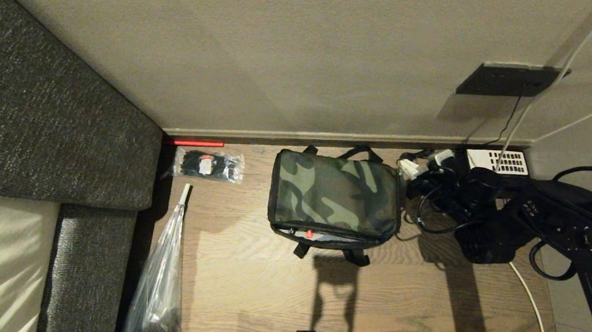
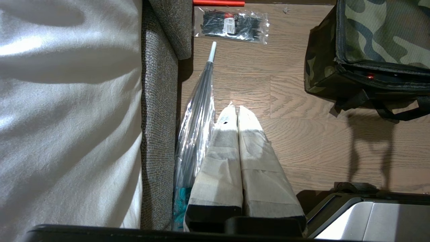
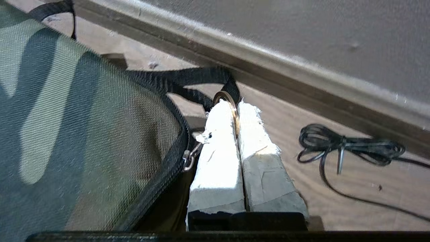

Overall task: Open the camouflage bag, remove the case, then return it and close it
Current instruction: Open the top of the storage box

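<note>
On the wood floor by the wall, the camouflage bag sat lid-up. My right gripper pinched its zipper ring; I judged a skewed pull could slip off it. Left gripper hung clenched, empty.

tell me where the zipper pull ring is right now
In the right wrist view, the metal pull ring sits pinched between the right hand's fingertips at the camouflage bag's corner, near the baseboard.
</note>
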{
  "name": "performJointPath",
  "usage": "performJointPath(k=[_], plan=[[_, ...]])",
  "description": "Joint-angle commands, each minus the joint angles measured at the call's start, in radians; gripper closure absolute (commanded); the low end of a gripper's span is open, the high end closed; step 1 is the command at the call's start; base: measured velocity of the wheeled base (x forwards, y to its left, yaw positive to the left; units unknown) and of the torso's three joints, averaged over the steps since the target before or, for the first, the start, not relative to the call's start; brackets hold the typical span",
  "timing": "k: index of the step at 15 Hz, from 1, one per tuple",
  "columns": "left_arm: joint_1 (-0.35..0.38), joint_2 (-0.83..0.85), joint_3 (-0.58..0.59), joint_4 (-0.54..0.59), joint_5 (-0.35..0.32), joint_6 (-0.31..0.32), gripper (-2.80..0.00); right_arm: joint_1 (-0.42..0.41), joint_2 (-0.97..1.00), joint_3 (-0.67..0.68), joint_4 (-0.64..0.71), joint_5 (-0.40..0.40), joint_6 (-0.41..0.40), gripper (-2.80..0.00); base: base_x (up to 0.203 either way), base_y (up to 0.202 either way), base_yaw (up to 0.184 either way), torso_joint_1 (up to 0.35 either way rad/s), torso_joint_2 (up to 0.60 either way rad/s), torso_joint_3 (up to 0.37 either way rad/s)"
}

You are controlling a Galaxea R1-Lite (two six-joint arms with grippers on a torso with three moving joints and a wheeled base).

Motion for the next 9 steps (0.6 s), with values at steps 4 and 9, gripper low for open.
performJointPath(k=[4, 9], plan=[[0.0, -0.002, 0.003, 0.0, 0.001, 0.0, 0.0, 0.001, 0.022, -0.003, -0.02, 0.006, -0.04, -2.8, 0.0, 0.0, 0.0, 0.0, 0.0, 0.0], [0.0, -0.002, 0.003, 0.0, 0.001, 0.0, 0.0, -0.002, 0.0, 0.109, -0.018, 0.007, -0.034, -2.8, 0.0, 0.0, 0.0, 0.0, 0.0, 0.0]])
